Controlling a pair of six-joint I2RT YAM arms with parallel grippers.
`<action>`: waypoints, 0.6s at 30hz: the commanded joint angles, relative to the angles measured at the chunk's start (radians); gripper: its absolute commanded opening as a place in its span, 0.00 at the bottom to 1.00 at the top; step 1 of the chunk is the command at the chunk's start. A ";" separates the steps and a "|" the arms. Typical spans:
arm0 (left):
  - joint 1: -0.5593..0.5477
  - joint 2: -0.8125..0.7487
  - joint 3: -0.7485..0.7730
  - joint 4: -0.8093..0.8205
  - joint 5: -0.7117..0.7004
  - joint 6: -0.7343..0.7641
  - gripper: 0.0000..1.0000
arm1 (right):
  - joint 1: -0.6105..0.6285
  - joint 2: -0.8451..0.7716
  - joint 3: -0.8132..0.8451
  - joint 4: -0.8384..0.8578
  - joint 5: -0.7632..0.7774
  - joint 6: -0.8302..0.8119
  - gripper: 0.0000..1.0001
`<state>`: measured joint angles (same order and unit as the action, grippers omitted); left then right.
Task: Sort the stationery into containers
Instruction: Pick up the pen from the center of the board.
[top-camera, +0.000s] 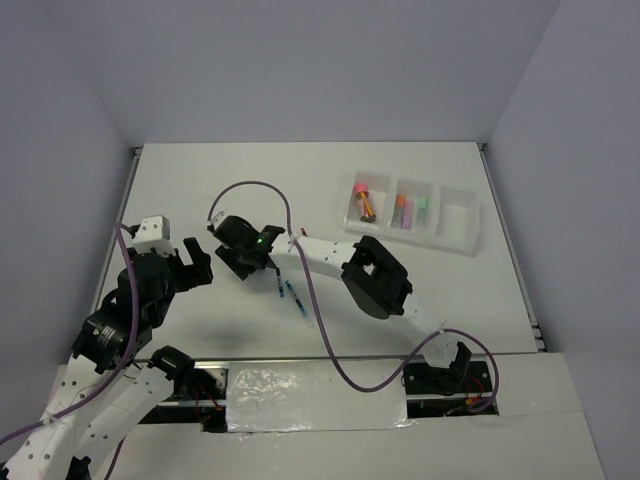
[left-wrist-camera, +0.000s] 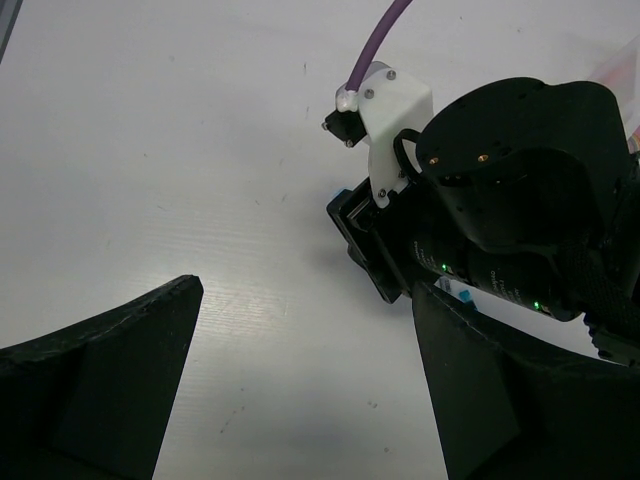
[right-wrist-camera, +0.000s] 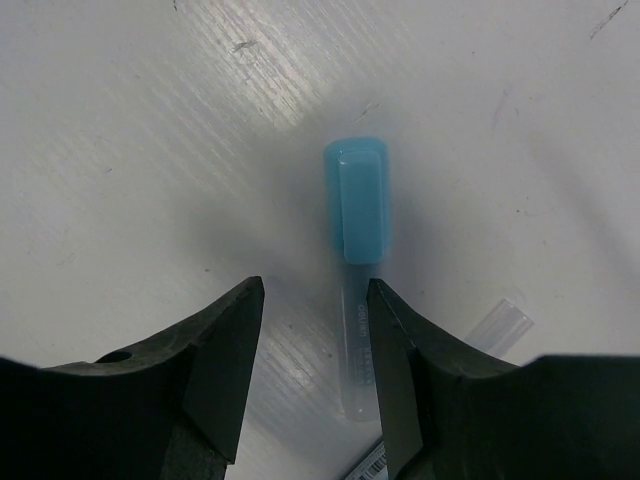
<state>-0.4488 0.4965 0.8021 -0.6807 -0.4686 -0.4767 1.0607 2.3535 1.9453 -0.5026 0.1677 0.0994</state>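
Observation:
A pen with a light blue cap (right-wrist-camera: 357, 200) and a clear barrel lies flat on the white table. My right gripper (right-wrist-camera: 315, 300) is open and low over it, the barrel lying between the jaws close against the right finger (right-wrist-camera: 400, 350). From above, the right gripper (top-camera: 252, 264) sits left of centre, with blue pens (top-camera: 291, 297) beside it. My left gripper (top-camera: 195, 260) hangs open at the left with nothing between its fingers (left-wrist-camera: 150, 340). The clear three-compartment tray (top-camera: 458, 220) holds a pink-capped tan cylinder (top-camera: 364, 203) on the left and purple and green highlighters (top-camera: 410, 211) in the middle.
A second clear pen end (right-wrist-camera: 503, 324) lies just right of my right finger. A purple cable (top-camera: 310, 290) loops over the table by the pens. The right wrist's black body (left-wrist-camera: 520, 200) fills the upper right of the left wrist view.

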 joint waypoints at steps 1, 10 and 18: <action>-0.005 0.002 0.006 0.032 0.004 0.001 0.99 | 0.005 -0.048 -0.032 0.018 -0.005 0.014 0.54; -0.005 0.005 0.006 0.035 0.008 0.001 0.99 | -0.014 -0.211 -0.129 0.088 -0.022 0.022 0.57; -0.005 0.004 0.005 0.036 0.013 0.006 0.99 | -0.044 -0.102 -0.066 0.033 -0.020 0.003 0.58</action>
<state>-0.4492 0.4973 0.8021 -0.6804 -0.4660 -0.4763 1.0332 2.2211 1.8286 -0.4603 0.1440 0.1131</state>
